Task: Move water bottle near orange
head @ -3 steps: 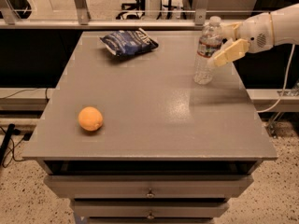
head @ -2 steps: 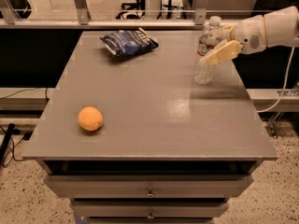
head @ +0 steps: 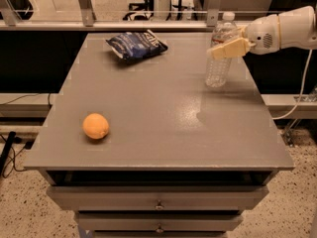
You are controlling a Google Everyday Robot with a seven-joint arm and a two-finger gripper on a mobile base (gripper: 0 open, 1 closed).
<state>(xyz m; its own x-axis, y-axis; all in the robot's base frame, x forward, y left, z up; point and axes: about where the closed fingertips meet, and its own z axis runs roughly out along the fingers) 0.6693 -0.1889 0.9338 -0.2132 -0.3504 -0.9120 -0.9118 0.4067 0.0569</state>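
I have the end effector [head: 218, 49] at the back right corner of the surface [head: 163, 108], reaching in from the right at the height of the water bottle's [head: 217, 71] upper half and crossing in front of it; it is partly open and closing, but I cannot tell whether it has hold of the bottle. The bottle stands upright, long axis vertical, base on the surface near the right edge. The coming move turns on one relation: the orange [head: 95, 126] lies well apart from the end effector, to the left and toward the front edge, so I judge the carry to be a long diagonal across the bare middle. The dark blue snack bag [head: 136, 44] lies at the back, left of the bottle; I judge it to sit off that diagonal. There is only one arm, so no choice of side. Counting: one water bottle; one orange; one snack bag; one end effector; two drawer fronts [head: 158, 202] show below the surface.
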